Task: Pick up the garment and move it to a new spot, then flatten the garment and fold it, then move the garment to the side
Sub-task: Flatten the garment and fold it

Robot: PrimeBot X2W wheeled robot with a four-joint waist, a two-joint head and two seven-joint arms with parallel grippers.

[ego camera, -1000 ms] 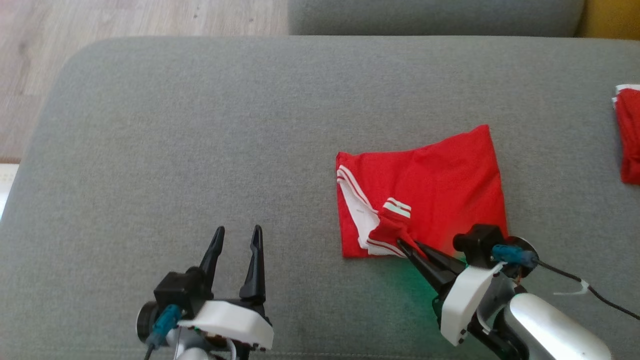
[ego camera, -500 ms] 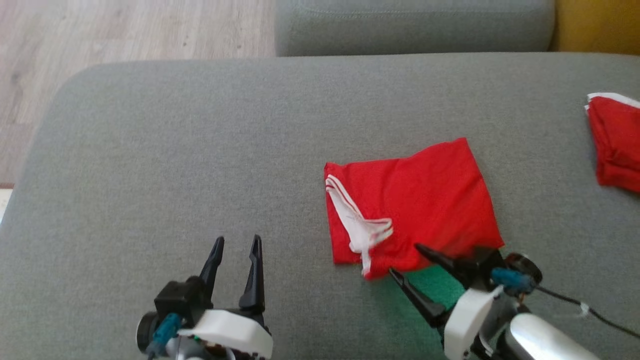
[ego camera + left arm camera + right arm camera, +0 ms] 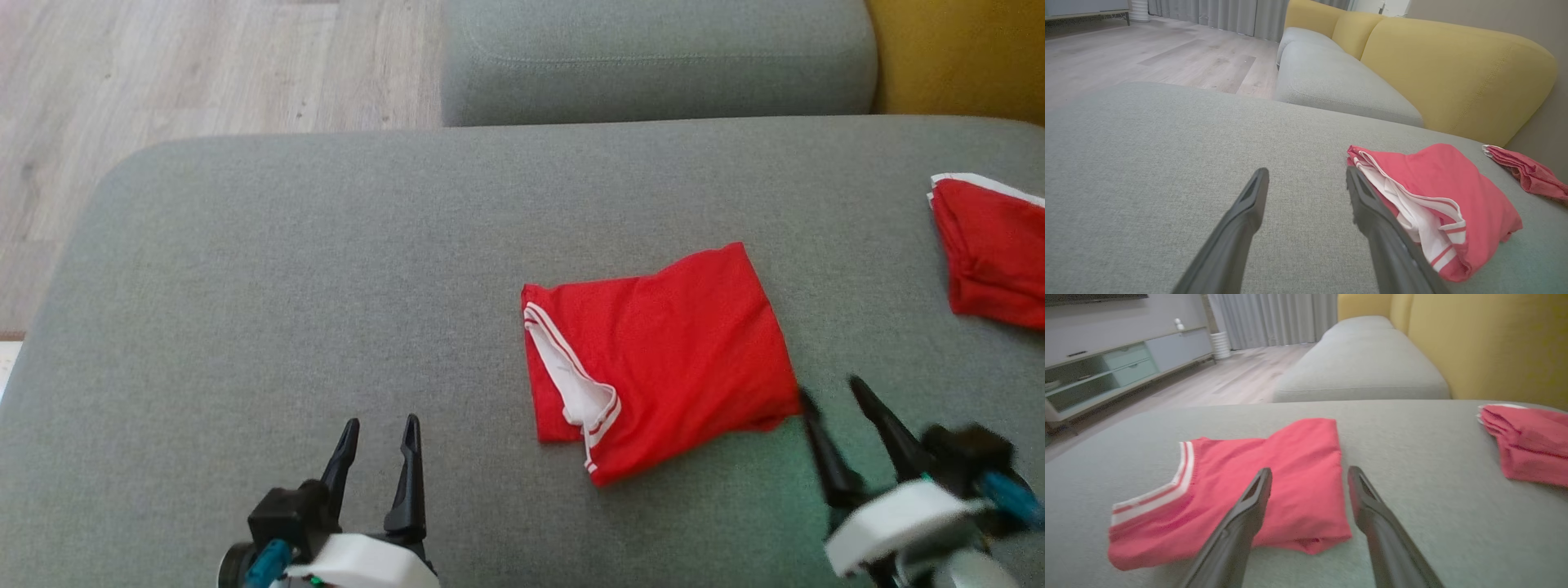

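Right gripper has let go of the folded garment.

Soft, even daylight falls across the grey cushion, leaving the red garment saturated and sharp in the head view, with only a thin shadow under its near edge. Just beside the garment's near right corner a green tint stains the cushion, and the right gripper there is smeared with blur. The left gripper, well to the garment's left, is crisp. Both wrist views wash the garment to pink, bow the cushion edges behind it and render their own fingers soft. The yellow backrest beyond the garment glows brightest.
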